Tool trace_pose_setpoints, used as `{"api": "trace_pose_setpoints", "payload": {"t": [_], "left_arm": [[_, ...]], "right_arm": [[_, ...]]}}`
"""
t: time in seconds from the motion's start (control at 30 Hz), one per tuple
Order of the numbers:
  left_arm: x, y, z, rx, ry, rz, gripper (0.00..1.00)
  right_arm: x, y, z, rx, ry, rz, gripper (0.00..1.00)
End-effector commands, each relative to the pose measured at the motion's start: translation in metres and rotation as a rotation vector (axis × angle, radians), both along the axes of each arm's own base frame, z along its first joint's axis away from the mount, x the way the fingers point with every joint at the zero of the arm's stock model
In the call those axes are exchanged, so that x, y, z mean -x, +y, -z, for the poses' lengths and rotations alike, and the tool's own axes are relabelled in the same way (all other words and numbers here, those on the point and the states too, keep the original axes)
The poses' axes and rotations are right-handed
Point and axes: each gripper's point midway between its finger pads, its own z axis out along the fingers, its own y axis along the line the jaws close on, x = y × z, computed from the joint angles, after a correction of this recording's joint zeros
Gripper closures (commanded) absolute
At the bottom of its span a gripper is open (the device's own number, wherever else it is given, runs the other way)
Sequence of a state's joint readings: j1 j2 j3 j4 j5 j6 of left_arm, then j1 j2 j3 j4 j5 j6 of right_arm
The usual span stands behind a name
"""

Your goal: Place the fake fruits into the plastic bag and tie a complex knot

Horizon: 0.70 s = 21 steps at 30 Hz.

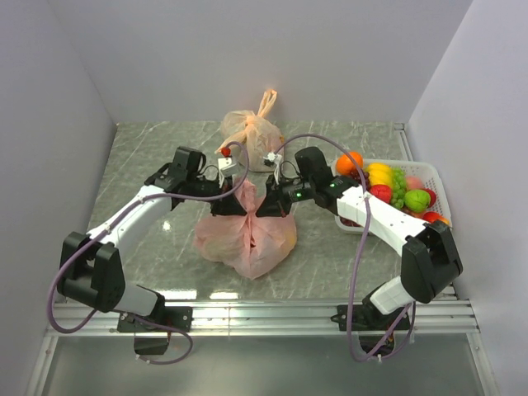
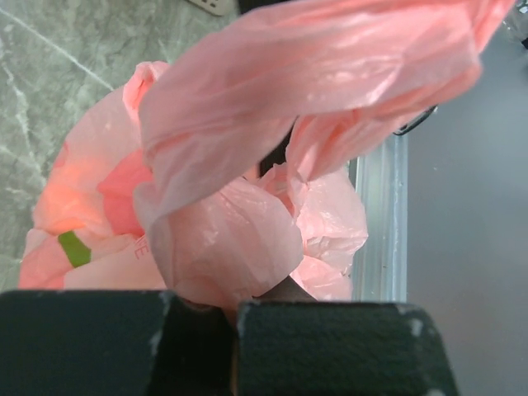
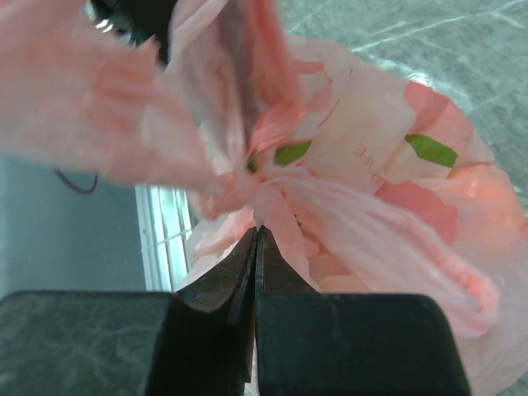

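The plastic bag (image 1: pixel 247 235), thin pink-red film bulging with its load, sits on the grey marbled table (image 1: pixel 148 157) to the left of the white basket (image 1: pixel 421 165), near it but not touching. An orange glow shows through the film on the side facing the basket. What else lies inside cannot be made out.

Both arms meet over the top of the bag, left of the basket. The left gripper (image 1: pixel 227 206) is on the far side from the basket, and its jaws are clamped on a bunched fold of the bag's film. In the left wrist view, pink plastic swells out from between the dark fingers (image 2: pixel 330 346), and a broad band of it stretches up and across the frame.

The right gripper (image 1: pixel 269 206) is on the side nearer the basket. Its jaws are pressed together, with the tips pinching the bag where the film gathers into a tight twist (image 3: pixel 247 186). Whether this twist is a finished knot cannot be told.

The rest of the fake fruits (image 1: pixel 394 188) lie heaped in the basket. They include an orange (image 1: pixel 349 162) at its left corner, a yellow piece, green grapes, a green apple and red pieces.

A pale orange bag (image 1: pixel 252 128) stands behind and to the left of the basket, its tied handles pointing up.
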State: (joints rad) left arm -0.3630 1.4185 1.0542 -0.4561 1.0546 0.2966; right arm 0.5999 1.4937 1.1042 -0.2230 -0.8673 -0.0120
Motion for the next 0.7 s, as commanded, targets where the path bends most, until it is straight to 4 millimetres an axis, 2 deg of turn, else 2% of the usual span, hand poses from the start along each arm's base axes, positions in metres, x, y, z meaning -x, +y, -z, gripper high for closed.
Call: {"api": "trace_pose_setpoints", "payload": {"t": [0.0,0.1,0.23,0.43,0.5,0.67], "left_arm": [[0.009,-0.008,-0.017,0.061,-0.026,0.053,0.99],[0.018,0.0,-0.012,0.022,-0.054,0.069,0.99],[0.026,0.008,-0.012,-0.007,-0.086,0.073,1.0],[0.019,-0.003,-0.021,0.038,-0.065,0.064,0.98],[0.015,-0.008,-0.018,0.034,-0.057,0.069,0.98],[0.008,-0.011,-0.012,0.026,-0.034,0.052,0.96]], "right_arm": [[-0.013,0.007,-0.013,-0.035,-0.046,0.054,1.0],[-0.022,0.001,-0.005,0.001,-0.06,0.09,1.0],[-0.023,-0.003,-0.005,0.008,-0.063,0.098,1.0],[-0.009,0.004,-0.02,-0.055,-0.062,0.016,0.99],[-0.004,0.005,-0.024,-0.075,-0.053,-0.016,0.94],[0.01,0.005,-0.026,-0.106,-0.078,-0.096,0.65]]}}
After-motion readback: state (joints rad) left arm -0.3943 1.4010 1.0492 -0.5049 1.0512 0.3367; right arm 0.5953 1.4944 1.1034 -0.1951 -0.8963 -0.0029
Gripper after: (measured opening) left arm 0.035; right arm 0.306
